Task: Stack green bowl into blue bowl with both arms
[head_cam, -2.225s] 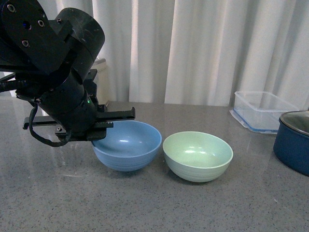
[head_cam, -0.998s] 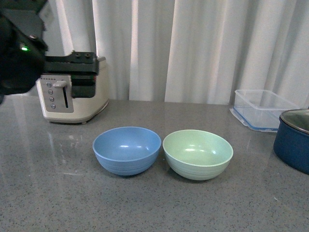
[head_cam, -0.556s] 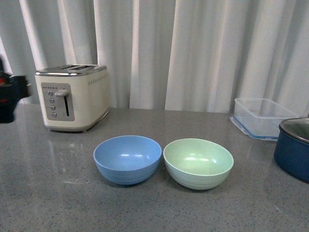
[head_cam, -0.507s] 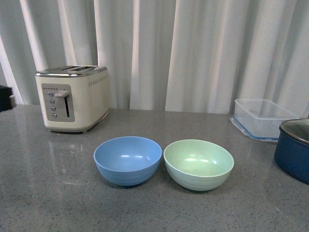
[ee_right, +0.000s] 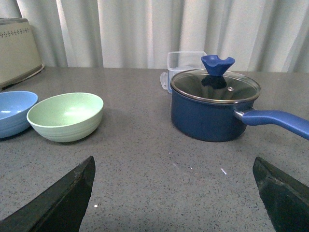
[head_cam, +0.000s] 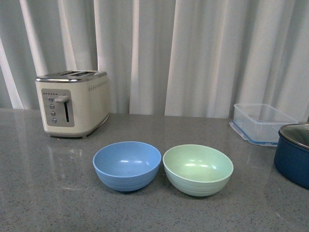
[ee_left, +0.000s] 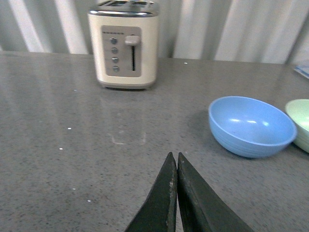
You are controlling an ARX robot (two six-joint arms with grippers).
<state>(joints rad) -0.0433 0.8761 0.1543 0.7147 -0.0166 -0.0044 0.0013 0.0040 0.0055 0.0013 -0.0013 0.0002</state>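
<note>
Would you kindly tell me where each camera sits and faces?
Front view: on the robot's body, facing blue bowl, green bowl and toaster; no arm shows.
Left wrist view: behind the shut left gripper, facing toaster and blue bowl.
Right wrist view: behind the open right gripper, facing green bowl and pot.
All three share both bowls.

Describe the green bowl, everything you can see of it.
The green bowl is pale mint, round, and looks like matte plastic, with faint ridges near its base. It stands upright and empty on the grey speckled counter. It sits right beside the blue bowl, on the robot's right of it. Their rims are very close, but whether they touch cannot be told. Nothing grips it or lies in it.
</note>
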